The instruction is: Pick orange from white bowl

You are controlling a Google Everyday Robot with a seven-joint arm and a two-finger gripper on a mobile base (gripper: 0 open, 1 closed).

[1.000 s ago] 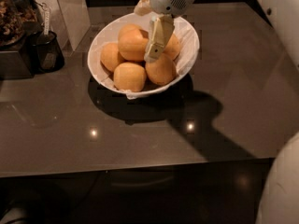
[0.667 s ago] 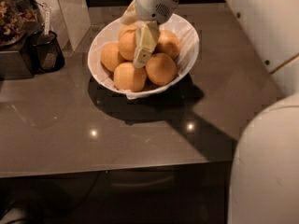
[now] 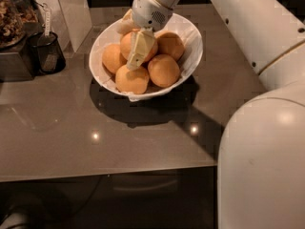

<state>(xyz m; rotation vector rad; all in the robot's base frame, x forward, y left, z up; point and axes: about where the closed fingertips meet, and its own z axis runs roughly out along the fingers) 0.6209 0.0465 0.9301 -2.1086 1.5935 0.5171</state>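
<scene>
The white bowl (image 3: 190,56) stands on the dark table and holds several oranges. My gripper (image 3: 132,36) reaches down into it from above, fingers apart. One cream finger (image 3: 138,49) lies across the front of the orange (image 3: 153,51) at the bowl's back middle. The other finger (image 3: 125,22) is behind it near the back rim. Other oranges lie at the left (image 3: 113,57), front (image 3: 132,79), front right (image 3: 163,70) and back right (image 3: 170,44). I cannot tell whether the fingers touch the fruit.
A black cup (image 3: 45,54) with a hanging tag and a container of brown snacks (image 3: 9,18) stand at the left. A pale upright box (image 3: 71,8) is behind them. My white arm (image 3: 262,166) fills the right side. The table's front edge (image 3: 109,173) is near.
My gripper has moved left and slightly lower over the bowl, from the right-hand oranges to the back-middle one. More of my arm has come into view on the right.
</scene>
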